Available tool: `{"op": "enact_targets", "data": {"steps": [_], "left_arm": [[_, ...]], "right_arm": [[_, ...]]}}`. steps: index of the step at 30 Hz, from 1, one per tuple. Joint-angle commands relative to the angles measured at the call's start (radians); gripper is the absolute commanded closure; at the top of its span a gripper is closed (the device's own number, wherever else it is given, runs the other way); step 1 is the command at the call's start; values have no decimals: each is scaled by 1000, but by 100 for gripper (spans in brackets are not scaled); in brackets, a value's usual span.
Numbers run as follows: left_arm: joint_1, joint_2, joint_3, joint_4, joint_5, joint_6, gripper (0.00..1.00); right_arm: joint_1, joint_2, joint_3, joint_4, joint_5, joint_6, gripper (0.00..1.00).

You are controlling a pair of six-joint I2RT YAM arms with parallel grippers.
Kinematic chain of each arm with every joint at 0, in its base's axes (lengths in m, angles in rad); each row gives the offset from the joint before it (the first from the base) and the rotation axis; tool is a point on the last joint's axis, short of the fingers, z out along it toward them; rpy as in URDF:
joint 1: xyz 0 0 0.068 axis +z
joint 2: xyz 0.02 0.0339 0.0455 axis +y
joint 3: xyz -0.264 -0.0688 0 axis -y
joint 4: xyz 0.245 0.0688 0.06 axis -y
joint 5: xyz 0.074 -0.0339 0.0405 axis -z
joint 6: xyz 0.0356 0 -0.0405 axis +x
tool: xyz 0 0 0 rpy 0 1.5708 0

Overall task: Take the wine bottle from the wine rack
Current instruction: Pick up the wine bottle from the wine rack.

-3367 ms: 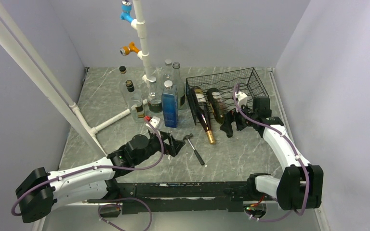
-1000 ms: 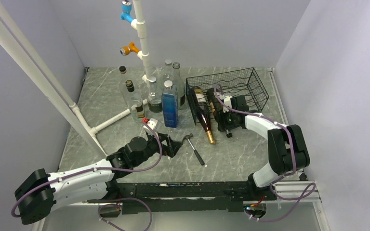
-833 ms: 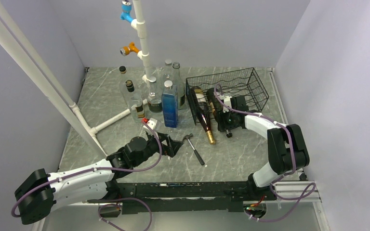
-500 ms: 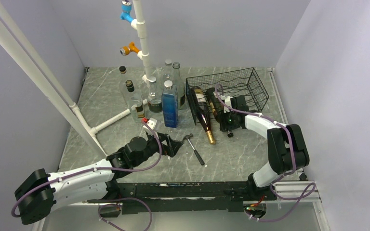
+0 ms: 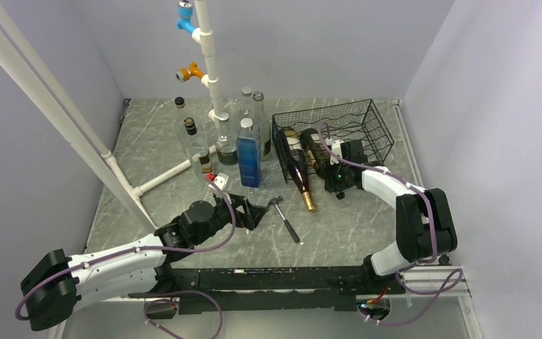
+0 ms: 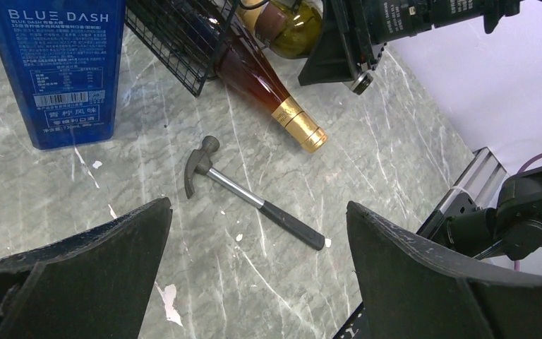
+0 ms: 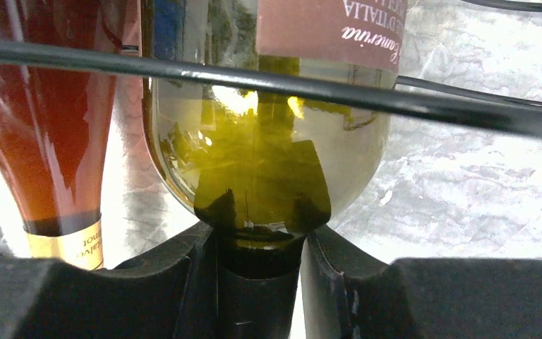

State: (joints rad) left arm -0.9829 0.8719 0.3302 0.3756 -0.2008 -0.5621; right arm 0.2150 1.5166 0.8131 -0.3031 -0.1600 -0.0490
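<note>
**Right tool** [image 7: 257,279]: being clamped narrow on the neck of the green wine bottle [image 7: 261,162], one finger [image 7: 183,282] on each side. A second ago the jaws were being held wider around that same neck. The right elbow is being carried slightly nearer the desk's [image 5: 346,233] near edge than then.

**Green wine bottle:** being kept lying in the wine rack [image 5: 356,123], neck poking out of the near side, just beside the red bottle [image 5: 298,173] with gold foil.

**Left tool** [image 6: 257,272]: being held wide above the desk, nothing between its fingers, unchanged. The hammer [image 6: 247,194] and blue bottle [image 6: 53,70] are lying and standing ahead of it.

**Hidden:** part of the bottle's neck is being covered by the fingers. Its base is being cut off in the right wrist view. From above, the grip is being masked by the tool body.
</note>
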Motion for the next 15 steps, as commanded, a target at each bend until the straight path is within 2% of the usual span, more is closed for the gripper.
{"op": "enact_targets", "data": {"steps": [1,15], "left_arm": [[4,-11,0,16,-11,-2,1],[4,-16,-2,22,-2,-9,1]], "right_arm": [[3,-85,15,-4,-48,-49,99],[-38,-231,9,-102,-84,-151,100]]}}
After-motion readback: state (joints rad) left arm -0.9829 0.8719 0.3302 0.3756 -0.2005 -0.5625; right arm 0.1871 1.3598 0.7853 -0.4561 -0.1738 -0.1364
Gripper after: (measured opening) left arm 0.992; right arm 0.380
